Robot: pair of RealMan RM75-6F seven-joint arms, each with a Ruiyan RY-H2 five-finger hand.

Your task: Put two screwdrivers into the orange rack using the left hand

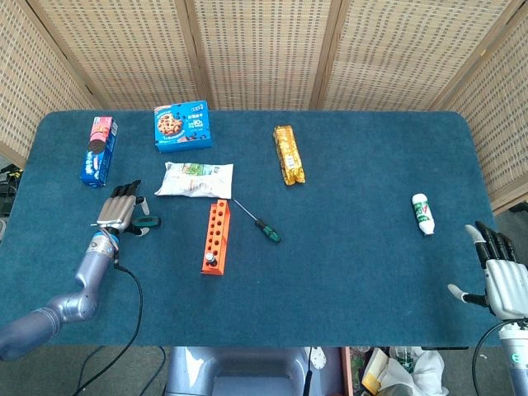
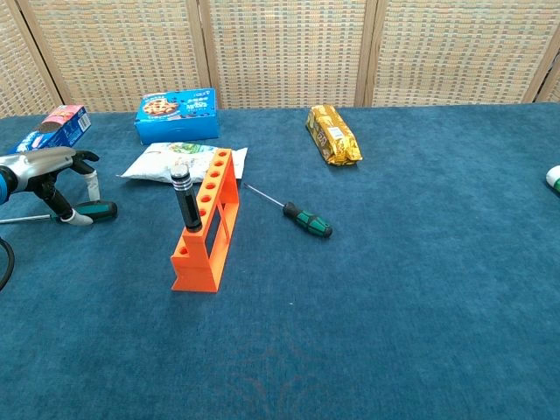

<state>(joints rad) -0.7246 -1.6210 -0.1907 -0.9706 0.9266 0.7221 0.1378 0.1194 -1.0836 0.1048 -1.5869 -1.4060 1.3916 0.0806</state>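
Blue table [image 1: 346, 247], left robot hand [image 1: 120, 211] fingers down on a screwdriver [image 2: 94, 210], right robot hand [image 1: 499, 276] spread, empty

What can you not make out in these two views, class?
- Left hand grip on the screwdriver: fingers cover it in the head view; chest view is unclear.
- Right hand: outside the chest view.
- Screwdriver shaft tip: cut by the chest view's left edge.
- Packet print: too small.

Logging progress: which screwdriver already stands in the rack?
The black-handled screwdriver, upright in the orange rack's near end. Both green-handled ones lie flat on the table.
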